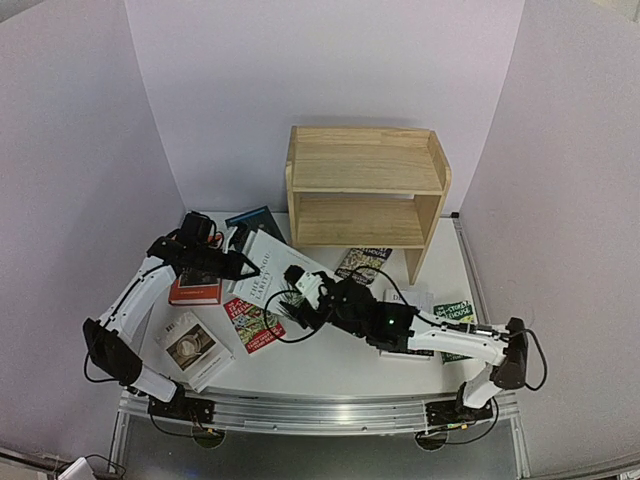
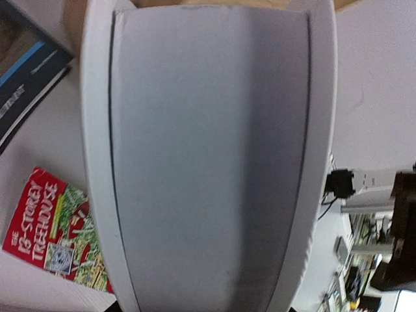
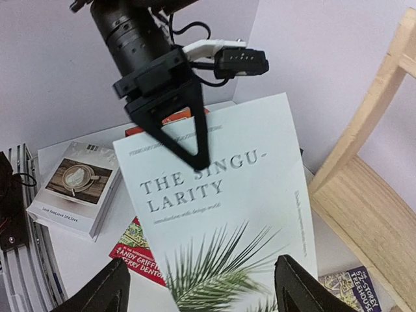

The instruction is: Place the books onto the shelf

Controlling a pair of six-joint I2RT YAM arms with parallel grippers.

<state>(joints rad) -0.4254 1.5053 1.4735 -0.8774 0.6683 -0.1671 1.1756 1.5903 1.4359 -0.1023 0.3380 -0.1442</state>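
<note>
My left gripper [image 1: 245, 266] is clamped on the top edge of The Singularity book [image 3: 221, 214], tilted off the table before the shelf [image 1: 365, 185]; its long axis runs toward my right gripper [image 3: 201, 286], whose fingers are spread apart.

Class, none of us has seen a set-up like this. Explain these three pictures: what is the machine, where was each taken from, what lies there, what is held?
Two white robot arms stand bolted at a table's near edge. One picture looks down from above; the others come from a camera on each wrist. Paperbacks lie scattered before an empty wooden shelf. The left pincer grips a white book, The Singularity, by its edge. The right pincer stands open at its other end, holding nothing.
</note>
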